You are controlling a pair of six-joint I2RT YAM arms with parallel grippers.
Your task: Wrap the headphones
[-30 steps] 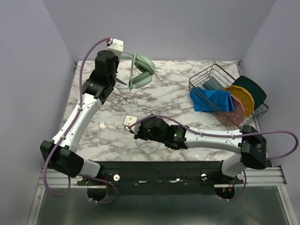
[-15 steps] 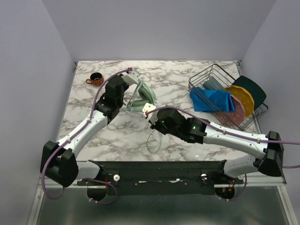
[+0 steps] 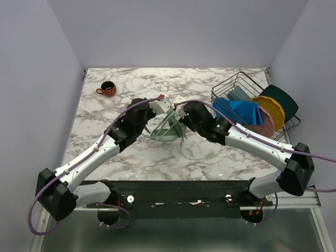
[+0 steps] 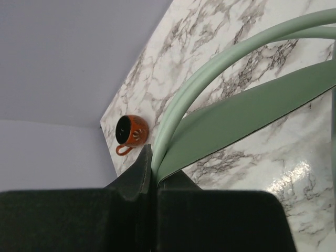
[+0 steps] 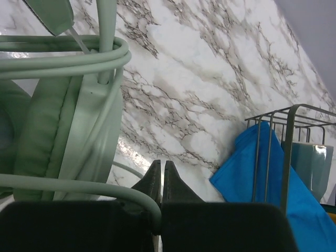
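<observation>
The pale mint-green headphones [image 3: 167, 132] hang above the middle of the marble table, between my two grippers. My left gripper [image 3: 164, 116] reaches them from the left. In the left wrist view it [image 4: 152, 164] is shut on the slim headband [image 4: 220, 63], which runs up and to the right from the jaws. My right gripper [image 3: 180, 123] comes in from the right. In the right wrist view it [image 5: 161, 172] is shut on the thin cable [image 5: 63, 185], which curves into the jaws from the left. A padded cup [image 5: 58, 131] stands just left of it, with cable turns [image 5: 63, 55] over its top.
A small orange cup [image 3: 107, 88] stands at the back left [image 4: 131, 131]. A wire rack [image 3: 226, 86] at the right holds a blue cloth [image 3: 239, 113] and several coloured plates [image 3: 273, 110]. The cloth [image 5: 262, 178] is close to my right gripper.
My left arm has carried the headphones from the back left to the table's middle. My right gripper has moved from the near middle up to the headphones, bringing the cable along.
</observation>
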